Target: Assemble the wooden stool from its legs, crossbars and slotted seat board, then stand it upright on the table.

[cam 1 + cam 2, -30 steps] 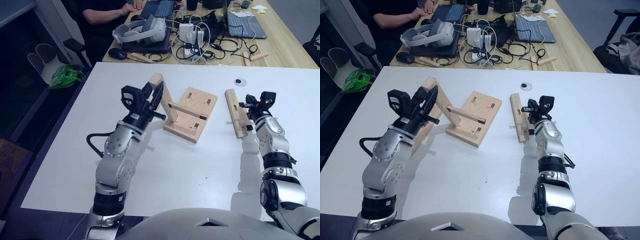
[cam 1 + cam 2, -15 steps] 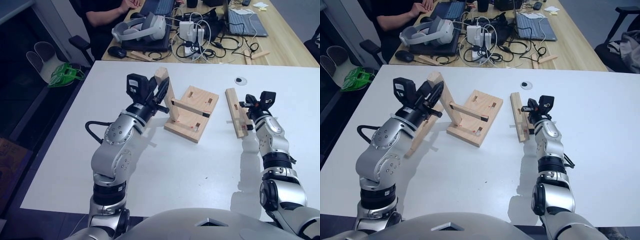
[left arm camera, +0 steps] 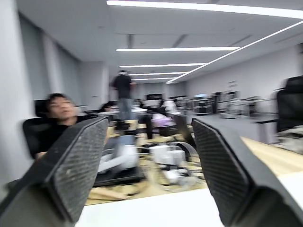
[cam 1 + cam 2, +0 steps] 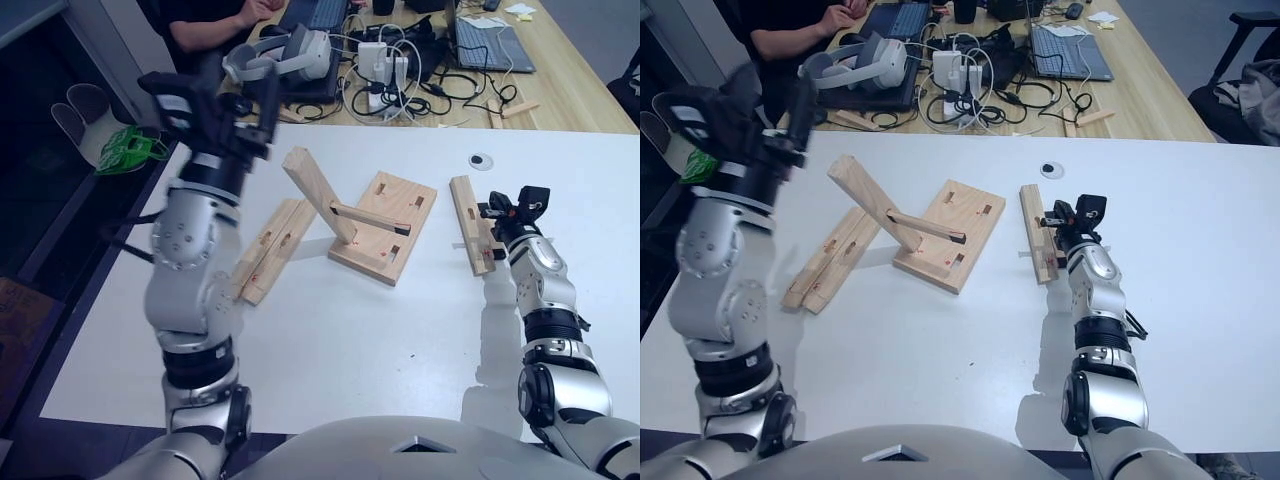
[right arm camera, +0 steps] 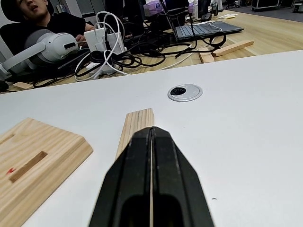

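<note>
While the left gripper [image 3: 150,125] hangs high over the far left corner of the white table [image 4: 400,340], its two black fingers [image 3: 78,163] stand wide apart with nothing between them and nothing touching them. The right gripper [image 5: 151,135] sits low right of the table's middle, its fingers pressed together into one closed wedge. Its tip lies at the right-hand side of a pale slotted wooden leg bar [image 4: 466,225] that lies flat, running from the far side toward the near side. Whether the tip actually touches that bar cannot be told.

Just to the left of that bar, around the middle of the table, the flat rectangular wooden seat board [image 4: 385,235] lies with its slots facing up. A second pale wooden leg [image 4: 315,190] leans tilted at the board's left side, and a thin wooden crossbar [image 4: 368,214] juts from it over the board. Farther toward the left edge, a pair of long wooden bars [image 4: 268,250] lies flat, side by side and touching, well apart from either gripper.

A small round grey grommet [image 4: 481,162] sits in the table near its far edge, beyond the right-hand leg bar. Past the far edge stands a light wooden desk [image 4: 570,95] carrying a grey headset [image 4: 280,55], tangled cables and laptops.
</note>
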Available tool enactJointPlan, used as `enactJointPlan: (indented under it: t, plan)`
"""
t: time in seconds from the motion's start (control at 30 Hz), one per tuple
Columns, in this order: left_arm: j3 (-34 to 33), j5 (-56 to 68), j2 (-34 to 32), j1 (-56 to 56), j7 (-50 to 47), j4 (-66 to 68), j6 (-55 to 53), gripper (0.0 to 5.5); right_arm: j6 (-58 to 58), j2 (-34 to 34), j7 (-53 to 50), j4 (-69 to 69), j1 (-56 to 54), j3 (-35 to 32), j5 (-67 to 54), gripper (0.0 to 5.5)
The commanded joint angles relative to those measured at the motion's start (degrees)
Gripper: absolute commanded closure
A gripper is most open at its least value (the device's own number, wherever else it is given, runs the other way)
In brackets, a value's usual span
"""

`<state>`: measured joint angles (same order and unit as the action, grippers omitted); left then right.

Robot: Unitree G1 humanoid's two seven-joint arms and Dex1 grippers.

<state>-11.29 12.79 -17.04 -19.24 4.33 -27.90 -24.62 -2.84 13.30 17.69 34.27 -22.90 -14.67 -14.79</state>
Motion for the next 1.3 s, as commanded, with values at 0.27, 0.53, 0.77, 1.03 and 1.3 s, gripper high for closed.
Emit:
enactJointPlan:
  t: [0.27, 0.53, 0.77, 1.03, 1.3]
  plan:
    - [3.61, -9.17, -21.0, 6.26, 20.23, 41.63, 3.47, 2.02, -0.73, -1.36, -2.42, -3.64, 1.15, -0.6, -1.03, 5.5]
    - [0.55, -0.93, -11.5, 13.35, 21.43, 29.19, 6.63, 2.02, -0.08, -1.8, -2.1, -3.85, 1.06, -1.06, -1.99, 5.5]
    - [1.14, -0.76, -7.88, 15.93, 19.7, 25.46, 10.6, 2.02, -0.33, -1.81, -1.65, -3.56, 0.59, -2.02, -3.69, 5.5]
    - [-0.07, -0.73, -8.63, 13.8, 17.17, 27.09, 3.03, 2.02, -0.14, -1.83, -2.19, -3.54, 0.59, -2.2, -3.61, 5.5]
    - [3.25, -5.13, -11.75, 13.83, 20.13, 28.76, 4.68, 2.02, -0.46, -1.96, -2.7, -4.01, 0.62, -2.16, -3.62, 5.5]
